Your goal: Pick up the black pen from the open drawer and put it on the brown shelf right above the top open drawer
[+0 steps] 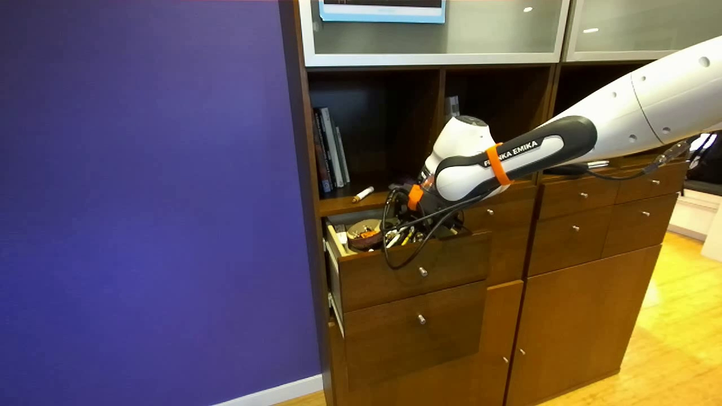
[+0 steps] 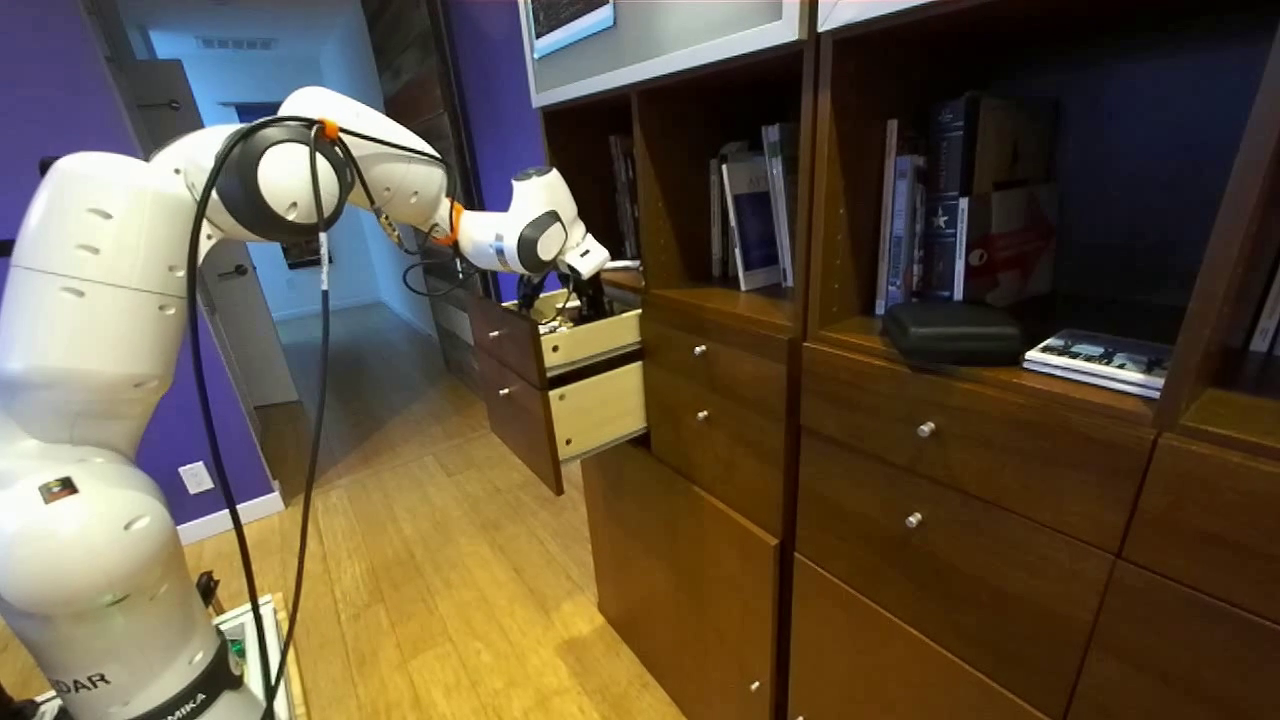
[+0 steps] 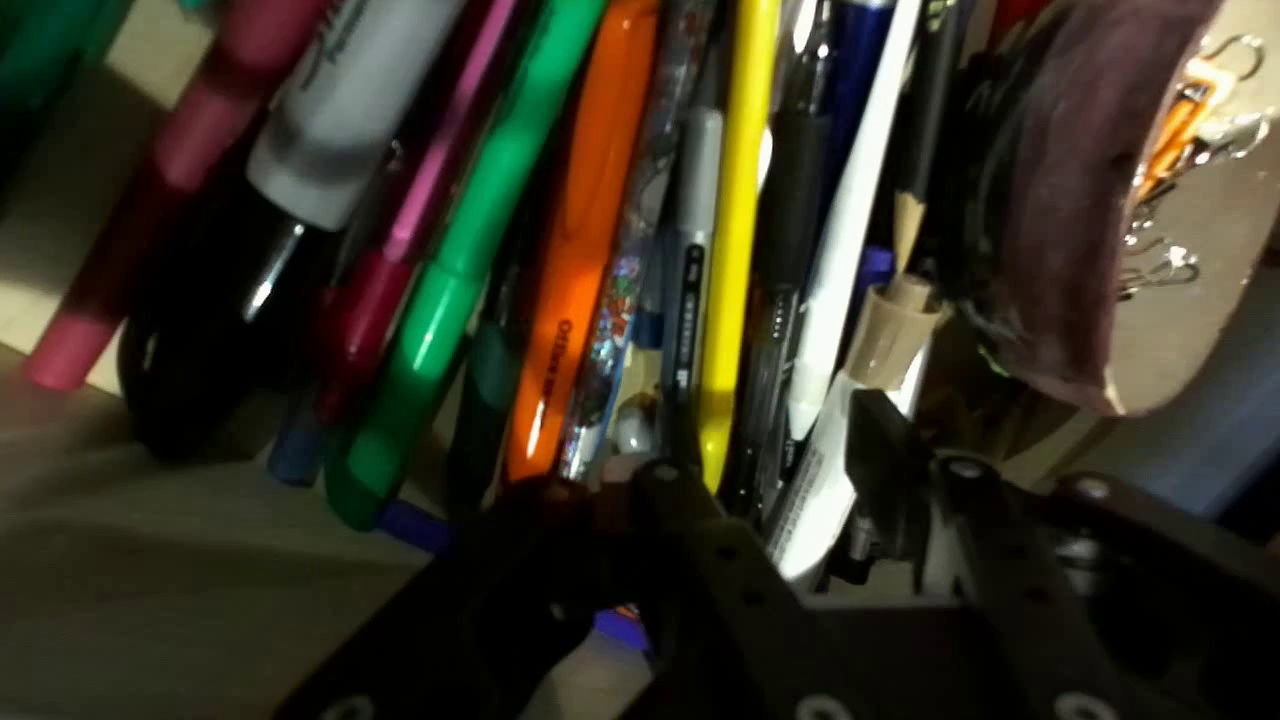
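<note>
The open drawer (image 1: 372,276) is pulled out and holds several pens and markers; its pale side shows in an exterior view (image 2: 600,338). The brown shelf (image 1: 338,204) lies directly above it, with a white marker (image 1: 362,194) near its front edge. My gripper (image 3: 735,475) points down into the drawer, over the near ends of the pens. Its fingers are spread apart, with yellow, black and white pens showing in the gap. A black pen (image 3: 790,205) lies among other dark pens between the yellow and white ones. The fingers also show apart in an exterior view (image 2: 562,300).
A purple-brown bowl (image 3: 1080,190) of clips sits beside the pens in the drawer. A lower drawer (image 2: 598,408) is also pulled out. Upright books (image 1: 331,149) and a cubby divider (image 1: 443,107) stand behind. Black cables (image 1: 389,256) hang by the gripper over the drawer front.
</note>
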Motion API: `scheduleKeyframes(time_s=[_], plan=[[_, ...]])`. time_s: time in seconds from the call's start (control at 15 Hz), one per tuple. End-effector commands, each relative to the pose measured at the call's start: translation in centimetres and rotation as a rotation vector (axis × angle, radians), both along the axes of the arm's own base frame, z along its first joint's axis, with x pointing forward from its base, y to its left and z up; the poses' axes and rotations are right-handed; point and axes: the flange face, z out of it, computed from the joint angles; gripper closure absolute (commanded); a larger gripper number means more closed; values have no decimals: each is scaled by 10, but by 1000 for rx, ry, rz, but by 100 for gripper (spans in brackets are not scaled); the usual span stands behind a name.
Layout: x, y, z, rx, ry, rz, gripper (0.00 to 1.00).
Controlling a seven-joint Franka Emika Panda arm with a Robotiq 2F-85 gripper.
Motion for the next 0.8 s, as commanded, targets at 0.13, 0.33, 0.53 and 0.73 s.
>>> scheduleKeyframes(time_s=[0.13, 0.33, 0.53, 0.73], plan=[[11, 21, 2, -2, -35, 27, 50], [16, 22, 1, -5, -49, 19, 56], [23, 19, -4, 6, -44, 11, 60], [27, 17, -12, 7, -36, 6, 71]])
